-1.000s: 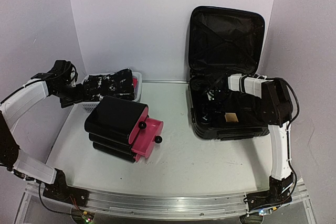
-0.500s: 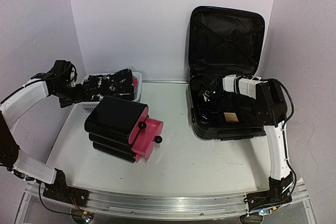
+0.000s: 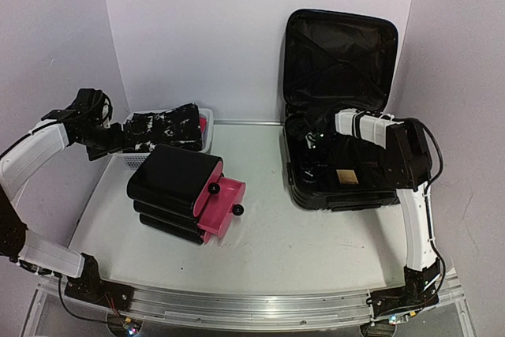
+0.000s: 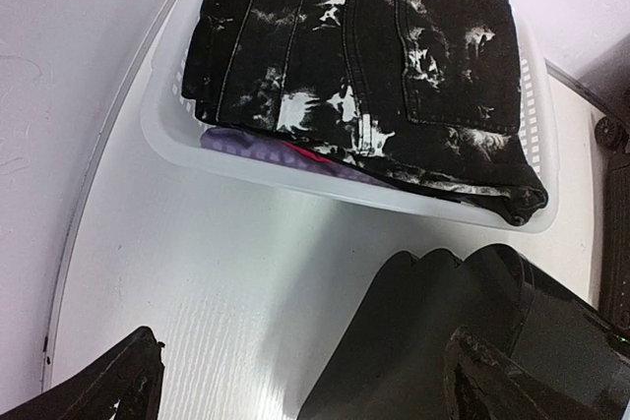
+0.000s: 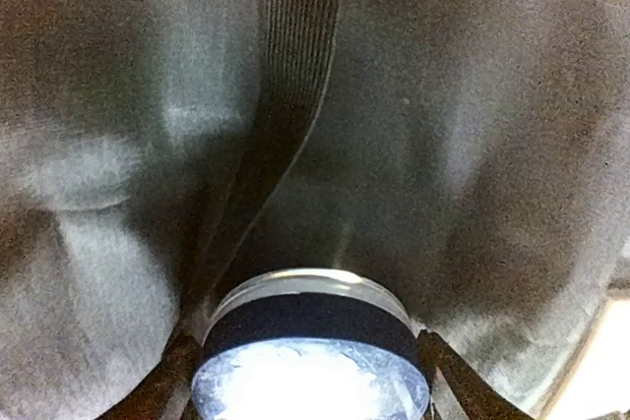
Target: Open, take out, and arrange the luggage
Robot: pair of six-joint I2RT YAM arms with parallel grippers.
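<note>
Table: pale, glossy | right rear: luggage, lid upright | left: pink-sided black case | left rear: white basket

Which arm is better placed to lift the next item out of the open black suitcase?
Right. The right claw is inside the large black hard-shell suitcase, a round clear-lidded container between its fingers. The left claw hangs open beside the white perforated plastic basket, across the table.

Black luggage lies open, lid upright.
</note>
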